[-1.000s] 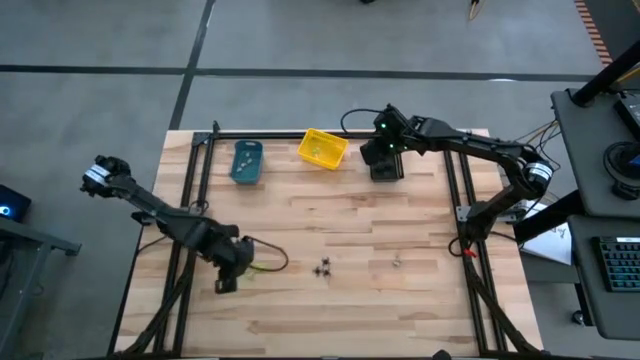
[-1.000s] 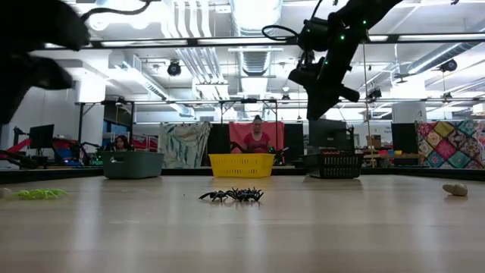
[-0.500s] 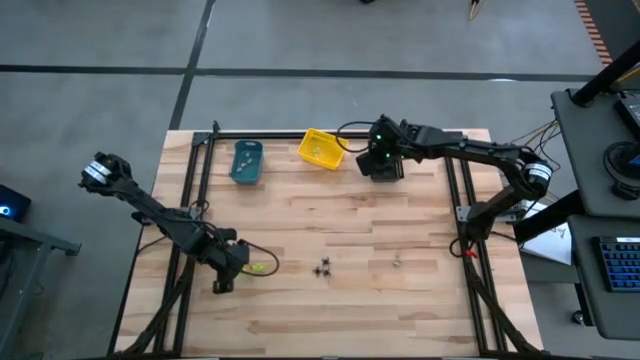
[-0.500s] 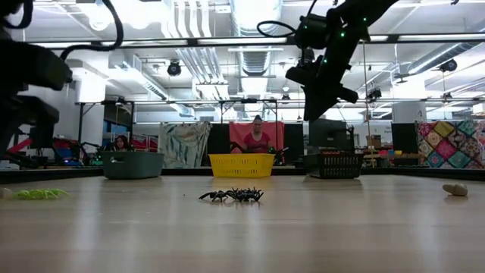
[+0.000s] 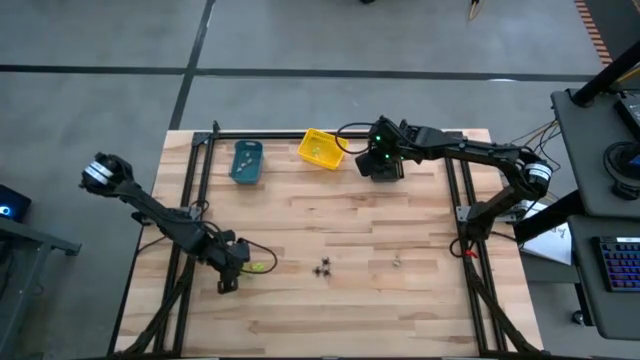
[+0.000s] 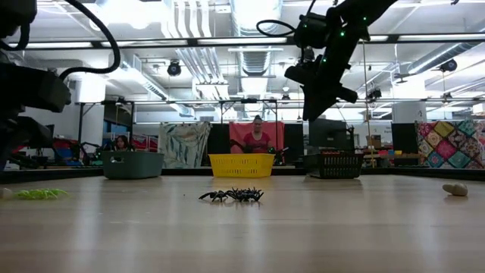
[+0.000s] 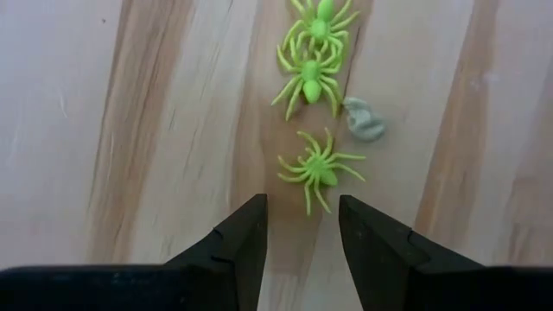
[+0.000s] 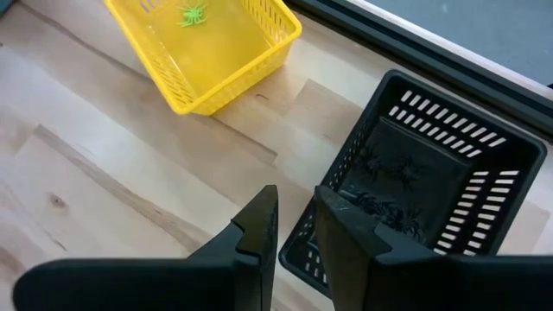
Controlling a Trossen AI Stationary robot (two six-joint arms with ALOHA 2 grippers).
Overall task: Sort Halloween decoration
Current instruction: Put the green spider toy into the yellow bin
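Three yellow-green spiders [image 7: 320, 168] and a pale grey trinket [image 7: 365, 121] lie on the wood at the table's left. My left gripper [image 7: 302, 207] hovers open just short of the nearest spider, pointing steeply down, with nothing between its fingers; the high view shows it [image 5: 238, 266] beside them. A clump of black spiders [image 5: 323, 268] lies mid-table, and a pale trinket [image 5: 397, 262] lies to its right. My right gripper [image 8: 294, 203] hangs above the black bin [image 8: 415, 181], narrowly open and empty. Black spiders [image 8: 389, 212] lie inside that bin.
Along the far edge stand a teal bin [image 5: 246, 162], a yellow bin [image 5: 322, 148] holding a green spider [image 8: 192, 15], and the black bin [image 5: 388, 165]. Metal frame rails run along both table sides. People sit in the room beyond the far edge.
My left gripper has come down toward the yellow-green spiders and now hangs low over the table beside them. My right gripper has shifted slightly toward the table's near edge above the black bin. Neither gripper's gap has changed, and no spider has moved.
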